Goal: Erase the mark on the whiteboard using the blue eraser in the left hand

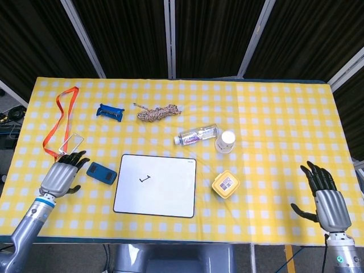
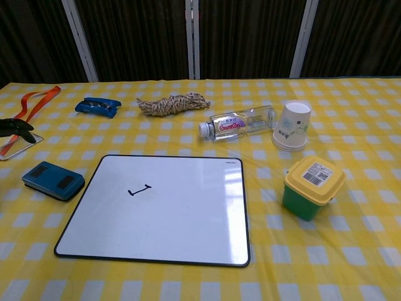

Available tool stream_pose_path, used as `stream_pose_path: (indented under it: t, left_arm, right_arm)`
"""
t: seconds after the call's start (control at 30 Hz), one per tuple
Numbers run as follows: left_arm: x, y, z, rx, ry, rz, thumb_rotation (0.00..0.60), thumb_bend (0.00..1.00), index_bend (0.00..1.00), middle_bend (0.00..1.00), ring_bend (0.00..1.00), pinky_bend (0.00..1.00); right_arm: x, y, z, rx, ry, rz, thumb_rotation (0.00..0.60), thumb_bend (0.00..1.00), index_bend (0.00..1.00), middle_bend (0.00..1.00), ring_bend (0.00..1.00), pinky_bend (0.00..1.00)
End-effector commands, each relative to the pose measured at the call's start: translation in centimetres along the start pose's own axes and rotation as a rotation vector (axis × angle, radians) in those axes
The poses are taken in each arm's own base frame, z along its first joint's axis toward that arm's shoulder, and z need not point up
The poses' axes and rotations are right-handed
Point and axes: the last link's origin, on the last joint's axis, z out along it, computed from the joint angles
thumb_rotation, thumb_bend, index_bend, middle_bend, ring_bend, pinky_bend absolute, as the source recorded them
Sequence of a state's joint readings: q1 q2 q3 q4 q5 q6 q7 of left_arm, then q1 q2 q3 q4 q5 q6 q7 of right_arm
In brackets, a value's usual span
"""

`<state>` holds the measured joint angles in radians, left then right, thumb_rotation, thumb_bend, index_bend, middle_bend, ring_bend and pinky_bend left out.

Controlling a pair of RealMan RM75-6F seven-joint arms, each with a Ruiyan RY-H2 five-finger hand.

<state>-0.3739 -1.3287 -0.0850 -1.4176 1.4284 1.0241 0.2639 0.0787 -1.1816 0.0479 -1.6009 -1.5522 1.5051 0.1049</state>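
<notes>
A white whiteboard (image 1: pixel 156 185) (image 2: pixel 156 209) with a black rim lies on the yellow checked cloth, with a small black mark (image 1: pixel 145 180) (image 2: pixel 139 189) on its left half. The blue eraser (image 1: pixel 101 173) (image 2: pixel 52 180) lies flat on the cloth just left of the board. My left hand (image 1: pixel 63 173) (image 2: pixel 15 127) hovers open just left of the eraser, fingers apart, holding nothing. My right hand (image 1: pixel 325 196) stays open at the table's front right edge, far from the board; the chest view does not show it.
An orange lanyard (image 1: pixel 61 117) with a clear badge (image 1: pixel 70 143) lies behind the left hand. A blue clip (image 1: pixel 110 111), a rope bundle (image 1: pixel 158 113), a water bottle (image 1: pixel 198 136), a paper cup (image 1: pixel 226 141) and a yellow-lidded green tub (image 1: pixel 226 184) lie behind and right of the board.
</notes>
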Motion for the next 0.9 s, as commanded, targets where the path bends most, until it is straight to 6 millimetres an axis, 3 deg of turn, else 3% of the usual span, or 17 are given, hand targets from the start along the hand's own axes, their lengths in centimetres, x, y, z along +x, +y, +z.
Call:
stream_pose_path:
  t: [0.03,0.37,0.9]
  left_arm:
    - [0.2,0.9,2.1,-0.030,-0.040,0.041,0.600,0.23,0.22,0.08,0.13,0.19]
    - [0.0,3.2,4.2,-0.088,-0.076,0.085,0.600,0.24,0.27,0.12,0.16,0.20]
    - [-0.9,5.6,5.2,-0.115,-0.125,0.092,0.600,0.32,0.31,0.15,0.18,0.22]
  right_arm:
    - [0.0,0.1,0.1,-0.002,-0.002,0.002,0.600,0.07,0.01,0.00,0.00,0.00]
    - [0.1,0.2,0.1,-0.006,-0.004,0.009,0.600,0.07,0.01,0.00,0.00,0.00]
    - [-0.1,0.2,0.1,-0.005,-0.008,0.006,0.600,0.07,0.01,0.00,0.00,0.00]
